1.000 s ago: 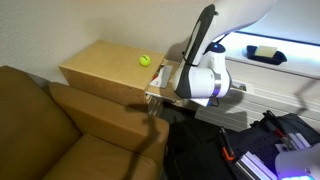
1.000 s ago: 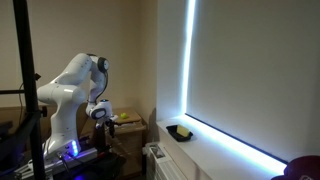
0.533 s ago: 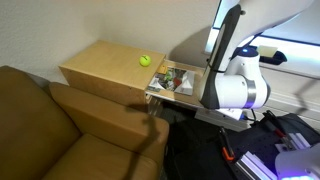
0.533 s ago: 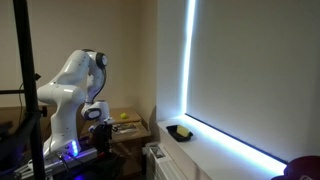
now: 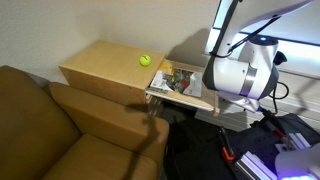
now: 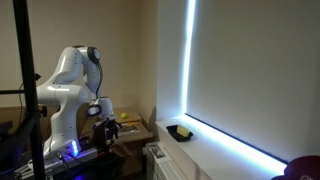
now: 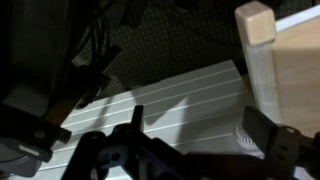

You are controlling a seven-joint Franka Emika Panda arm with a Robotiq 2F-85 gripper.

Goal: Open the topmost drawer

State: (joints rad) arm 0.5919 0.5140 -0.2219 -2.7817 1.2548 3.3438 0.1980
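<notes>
The topmost drawer (image 5: 181,88) of the light tan wooden cabinet (image 5: 100,66) stands pulled out, with colourful clutter showing inside. In this exterior view the arm's white wrist (image 5: 238,78) is to the right of the drawer's front, apart from it, and hides the fingers. In an exterior view the drawer (image 6: 128,124) shows dimly beside the gripper (image 6: 104,134). In the wrist view my gripper (image 7: 200,126) is open and empty, with dark fingers over a white ribbed surface. A light wooden corner (image 7: 256,24) lies at the upper right.
A green tennis ball (image 5: 145,60) sits on the cabinet top. A brown sofa (image 5: 60,135) stands against the cabinet. Dark bags and cables (image 5: 215,150) lie on the floor below the drawer. A bright window sill (image 6: 225,140) holds a small dark and yellow object (image 6: 181,131).
The arm has drawn back from the cabinet, to the right in the exterior view. The drawer, covered by the gripper at first, now stands open and uncovered. The gripper no longer touches it.
</notes>
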